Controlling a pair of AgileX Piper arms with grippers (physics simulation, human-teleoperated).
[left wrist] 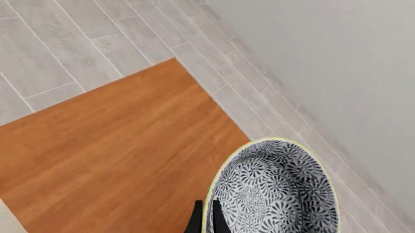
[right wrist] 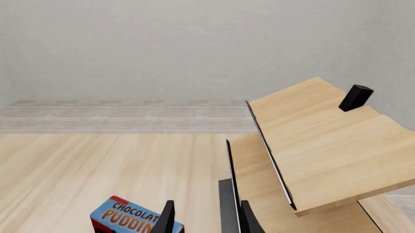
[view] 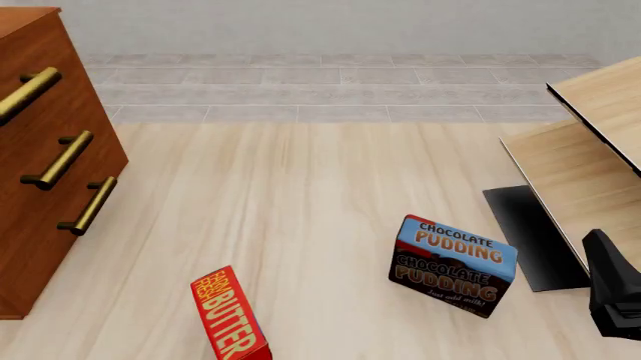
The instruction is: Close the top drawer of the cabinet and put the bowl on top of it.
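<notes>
The bowl [left wrist: 279,191], patterned blue-grey and white with a pale rim, hangs over a corner of the cabinet's flat reddish-brown top [left wrist: 123,145]. My left gripper [left wrist: 206,222] is shut on the bowl's rim, one finger inside and one outside. I cannot tell whether the bowl touches the top. In the front view the cabinet [view: 40,225] stands at the left, and its top drawer [view: 45,52] sits flush with the two below it. The bowl and left gripper are out of that view. My right gripper [right wrist: 207,224] is open and holds nothing.
A chocolate pudding box [view: 452,265] and a red butter box [view: 230,319] stand on the light wood table. Pale wooden furniture [view: 591,142] with a dark base panel [view: 526,236] fills the right side, next to my right arm [view: 613,294]. Grey tiled floor [left wrist: 58,43] lies beyond the cabinet.
</notes>
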